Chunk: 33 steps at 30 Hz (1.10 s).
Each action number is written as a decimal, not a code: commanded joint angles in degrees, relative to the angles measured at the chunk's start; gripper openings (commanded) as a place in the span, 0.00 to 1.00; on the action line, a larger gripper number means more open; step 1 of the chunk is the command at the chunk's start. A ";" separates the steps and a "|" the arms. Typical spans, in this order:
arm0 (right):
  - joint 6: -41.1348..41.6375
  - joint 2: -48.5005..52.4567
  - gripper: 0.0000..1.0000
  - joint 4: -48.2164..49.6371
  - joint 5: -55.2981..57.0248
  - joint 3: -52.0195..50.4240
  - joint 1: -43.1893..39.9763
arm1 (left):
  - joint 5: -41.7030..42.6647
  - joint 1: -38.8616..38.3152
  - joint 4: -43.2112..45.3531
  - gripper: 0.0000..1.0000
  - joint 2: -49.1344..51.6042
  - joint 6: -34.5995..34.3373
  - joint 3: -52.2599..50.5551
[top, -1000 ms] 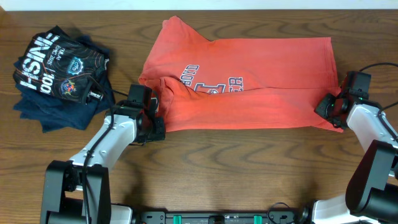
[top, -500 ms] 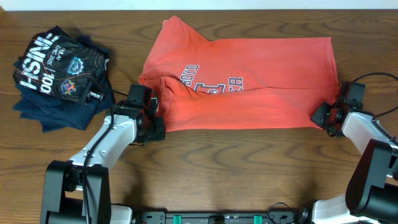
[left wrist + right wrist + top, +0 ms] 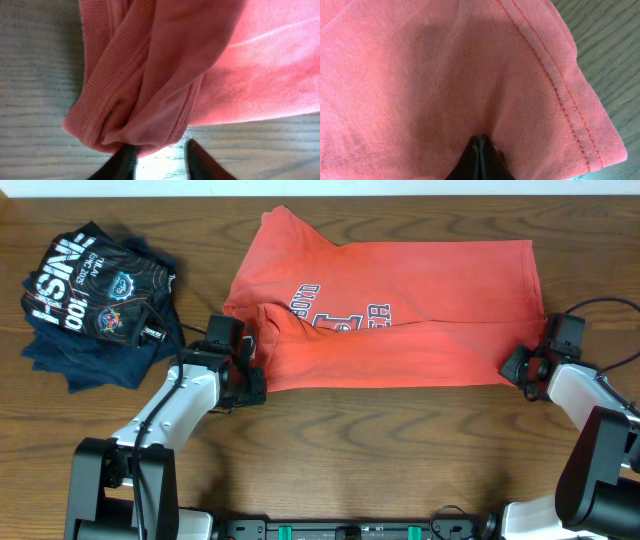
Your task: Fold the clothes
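Right hand (image 3: pixel 480 142) pinches T-shirt (image 3: pixel 400 310) hem (wrist view only); left hand (image 3: pixel 159 152) parted at bunched edge.

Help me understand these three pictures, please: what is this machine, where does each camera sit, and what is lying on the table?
You are looking at two robot arms at a wooden table, each ending in a two-finger gripper. The wide picture comes from a fixed camera above the table. The two close-ups come from cameras on the wrists, so each shows its own fingers at the bottom edge. On the table lies a red-orange T-shirt, spread out with some folds, and a pile of dark printed shirts sits off to one side. The right gripper is shut, pinching the T-shirt near its stitched hem. The left gripper has its fingers apart at a bunched, ribbed edge of the shirt; I cannot tell whether it grips the cloth.
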 commanded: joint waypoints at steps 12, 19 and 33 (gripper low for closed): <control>-0.85 1.11 0.01 -0.76 2.75 -1.95 0.00 | -14.78 -0.11 -0.17 0.06 0.42 0.61 -0.31; -0.61 1.11 0.01 -1.42 3.63 -1.95 -0.94 | -24.81 -0.07 0.85 0.06 0.39 0.79 0.13; -0.61 1.11 0.01 -1.40 3.65 -1.95 -1.03 | -31.28 -0.11 6.91 0.06 0.11 0.55 0.17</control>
